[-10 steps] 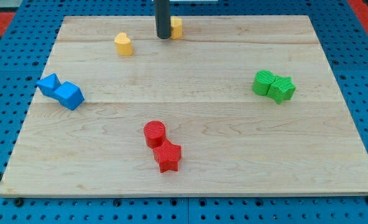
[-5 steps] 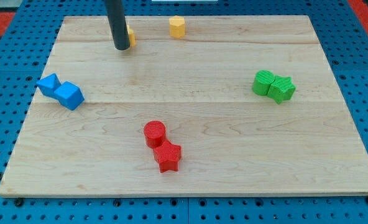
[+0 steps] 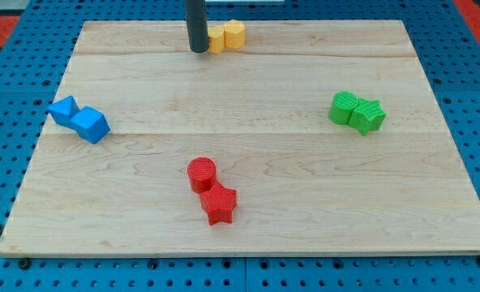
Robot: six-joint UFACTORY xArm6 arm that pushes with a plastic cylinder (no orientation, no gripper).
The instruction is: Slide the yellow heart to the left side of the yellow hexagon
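Observation:
The yellow heart (image 3: 216,39) lies near the view's top edge of the wooden board (image 3: 248,138), touching the left side of the yellow hexagon (image 3: 234,34). My tip (image 3: 199,49) rests on the board right against the heart's left side, and the rod partly hides the heart's left edge.
Two blue blocks (image 3: 79,119) sit together at the view's left. A green pair (image 3: 357,112) sits at the right. A red cylinder (image 3: 201,173) and a red star (image 3: 219,203) sit at the lower middle.
My tip has moved right from the heart's left side, and the yellow heart has slid right with it until it touches the hexagon.

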